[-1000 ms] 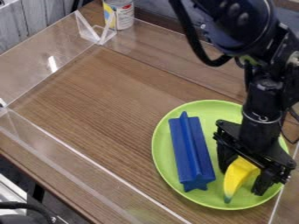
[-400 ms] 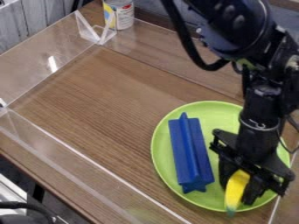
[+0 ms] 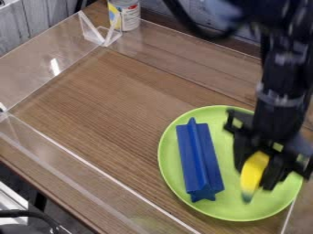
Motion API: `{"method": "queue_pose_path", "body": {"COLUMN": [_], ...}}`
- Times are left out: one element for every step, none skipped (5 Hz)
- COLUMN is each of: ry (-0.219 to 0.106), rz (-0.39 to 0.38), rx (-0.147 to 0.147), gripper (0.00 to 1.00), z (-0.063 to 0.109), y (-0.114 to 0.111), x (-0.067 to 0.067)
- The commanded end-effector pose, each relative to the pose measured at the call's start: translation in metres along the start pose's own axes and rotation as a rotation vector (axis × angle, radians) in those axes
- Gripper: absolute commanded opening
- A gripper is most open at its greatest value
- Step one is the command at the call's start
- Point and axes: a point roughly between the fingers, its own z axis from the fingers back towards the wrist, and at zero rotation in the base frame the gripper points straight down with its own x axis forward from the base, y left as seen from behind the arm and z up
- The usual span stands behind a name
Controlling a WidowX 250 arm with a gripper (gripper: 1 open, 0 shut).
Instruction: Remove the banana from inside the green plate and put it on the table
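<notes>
Around the yellow toy banana (image 3: 254, 172), closed in on both sides, gripping it with the fingers of the black gripper (image 3: 257, 162). Long axis running roughly up and down the view, greenish tip lowest. Still within the outline of the lime-green plate (image 3: 230, 207), right of the ridged blue block (image 3: 199, 163) in the view; hard to tell how high above the plate. Probably needs raising first, then carrying leftward over block and rim to the brown wood-grain tabletop (image 3: 104, 101).
</notes>
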Motion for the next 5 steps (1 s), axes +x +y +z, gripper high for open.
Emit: {"method": "queue_pose_path", "body": {"ry": [-0.103, -0.132, -0.141, -0.145, -0.137], "rz": [0.014, 0.058, 0.092, 0.097, 0.092], "rx": [0.004, 0.011, 0.024, 0.037, 0.052], "gripper": [0.00, 0.00, 0.00, 0.00, 0.00], "z": [0.051, 0.074, 0.082, 0.082, 0.071], "y": [0.011, 0.049, 0.098, 0.144, 0.185], "x": [0.007, 0.008, 0.003, -0.008, -0.021]}}
